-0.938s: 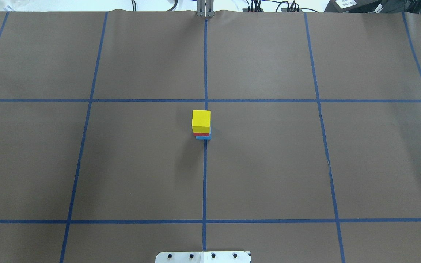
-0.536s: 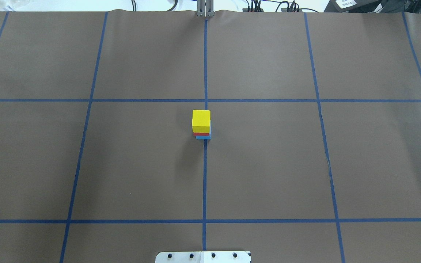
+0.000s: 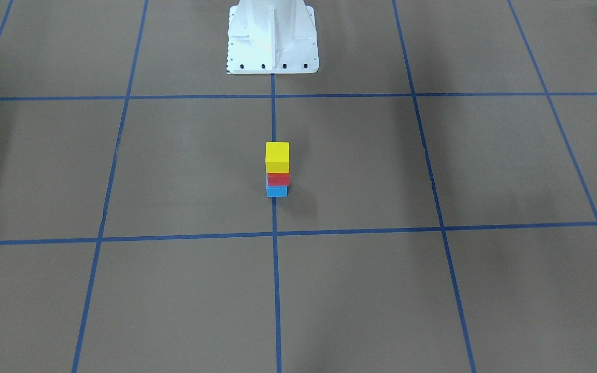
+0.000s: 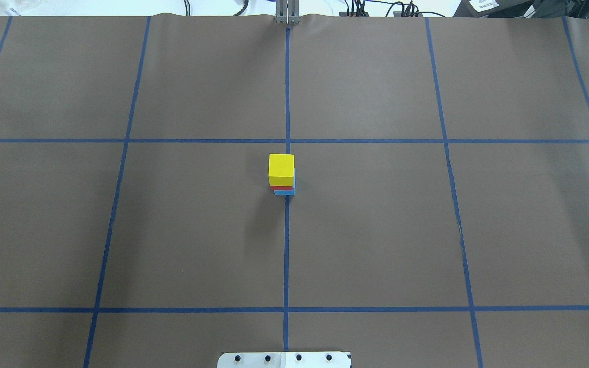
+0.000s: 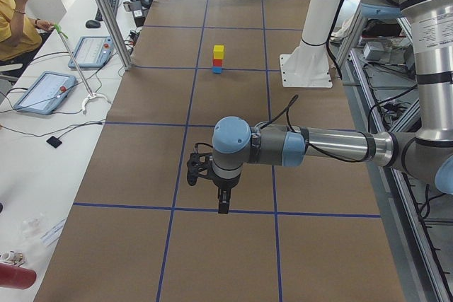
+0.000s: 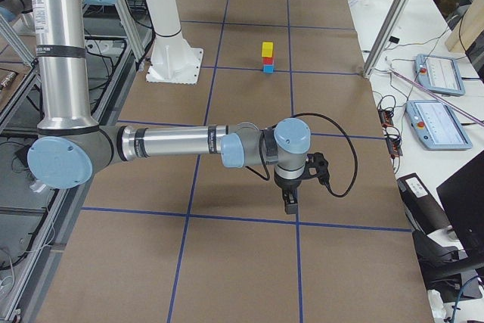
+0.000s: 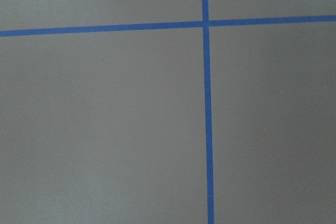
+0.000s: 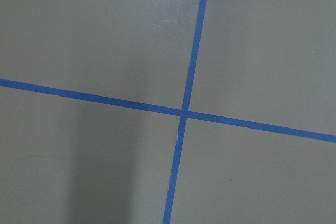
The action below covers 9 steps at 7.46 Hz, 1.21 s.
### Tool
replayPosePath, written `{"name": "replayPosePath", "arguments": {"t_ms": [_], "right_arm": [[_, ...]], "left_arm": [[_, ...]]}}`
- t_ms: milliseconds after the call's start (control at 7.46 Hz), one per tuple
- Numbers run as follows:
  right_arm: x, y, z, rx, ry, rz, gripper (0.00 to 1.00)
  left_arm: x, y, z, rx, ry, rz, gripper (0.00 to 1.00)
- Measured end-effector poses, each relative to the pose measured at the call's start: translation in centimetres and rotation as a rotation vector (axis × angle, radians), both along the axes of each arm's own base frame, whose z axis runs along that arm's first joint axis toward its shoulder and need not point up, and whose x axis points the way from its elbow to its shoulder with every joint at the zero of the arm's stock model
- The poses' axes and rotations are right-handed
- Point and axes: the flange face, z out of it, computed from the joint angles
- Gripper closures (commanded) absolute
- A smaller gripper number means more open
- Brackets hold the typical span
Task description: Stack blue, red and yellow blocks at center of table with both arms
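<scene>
A stack stands at the table's centre on the blue tape line: yellow block (image 4: 281, 167) on top, red block (image 4: 281, 187) in the middle, blue block (image 4: 284, 192) at the bottom. It also shows in the front-facing view with yellow (image 3: 277, 155), red (image 3: 278, 179) and blue (image 3: 276, 191). No gripper touches it. My left gripper (image 5: 222, 206) hangs over the table far from the stack, seen only in the exterior left view. My right gripper (image 6: 290, 206) hangs likewise far off, seen only in the exterior right view. I cannot tell whether either is open or shut.
The white robot pedestal (image 3: 272, 36) stands behind the stack. Blue tape lines grid the brown table cover (image 4: 376, 230). An aluminium post (image 5: 106, 15) and tablets (image 5: 42, 90) stand at the operators' side, where a person (image 5: 14, 12) sits.
</scene>
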Motion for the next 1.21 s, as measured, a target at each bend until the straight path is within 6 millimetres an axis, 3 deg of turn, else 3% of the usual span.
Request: {"name": "replayPosePath", "arguments": {"t_ms": [268,670,1206], "right_arm": [[0.6,-0.6,-0.8,-0.049,0.011,-0.002,0.0],[0.7,1.5,-1.4,-0.049,0.009,0.005,0.0],[0.6,1.9,-2.7,-0.03,0.001,0.012,0.0]], "left_arm": [[0.0,-0.2,-0.3,0.01,0.001,-0.004,0.0],[0.0,-0.2,-0.7,0.019,0.0,-0.004,0.0],[0.0,-0.2,-0.7,0.018,0.0,-0.004,0.0]]}}
